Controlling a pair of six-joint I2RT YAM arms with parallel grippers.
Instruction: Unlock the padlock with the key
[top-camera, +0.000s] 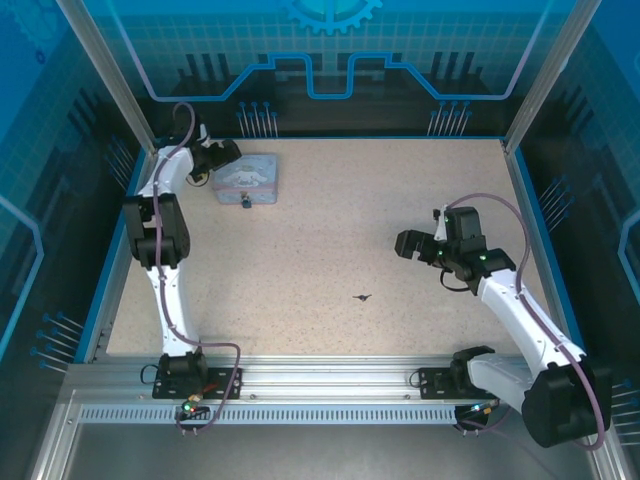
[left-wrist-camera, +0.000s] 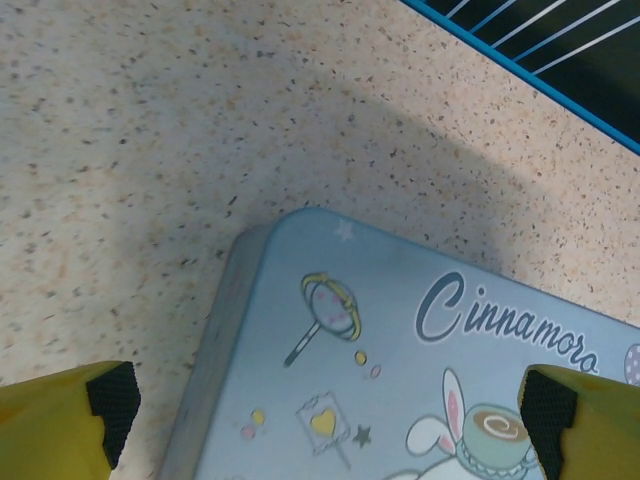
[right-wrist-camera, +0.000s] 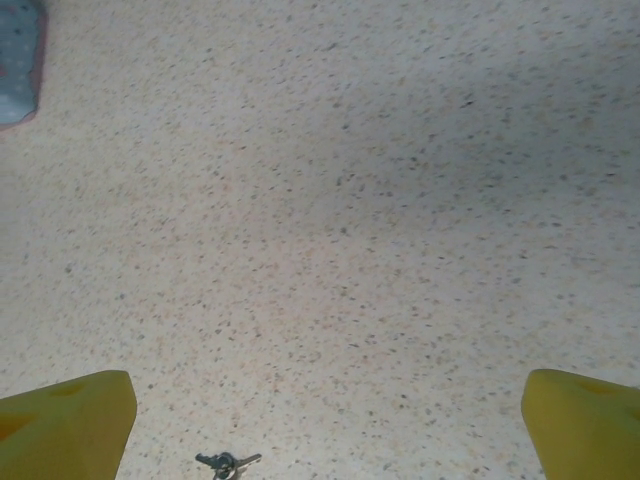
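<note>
The tiny dark padlock (top-camera: 246, 201) hangs at the front edge of the pale blue cartoon tin (top-camera: 248, 176) at the back left. The small dark key (top-camera: 363, 297) lies flat on the speckled table, near the middle. In the right wrist view the key (right-wrist-camera: 228, 462) sits at the bottom edge, left of centre. My left gripper (top-camera: 220, 158) hovers over the tin's left end; its yellow fingers (left-wrist-camera: 70, 425) stand wide apart above the printed lid (left-wrist-camera: 400, 340), holding nothing. My right gripper (top-camera: 406, 245) is open above bare table, up and to the right of the key.
A blue rim (top-camera: 320, 138) and aluminium posts fence the speckled table (top-camera: 330, 230). A corner of the tin (right-wrist-camera: 18, 60) shows at the upper left of the right wrist view. Bare tabletop lies between the tin and the key.
</note>
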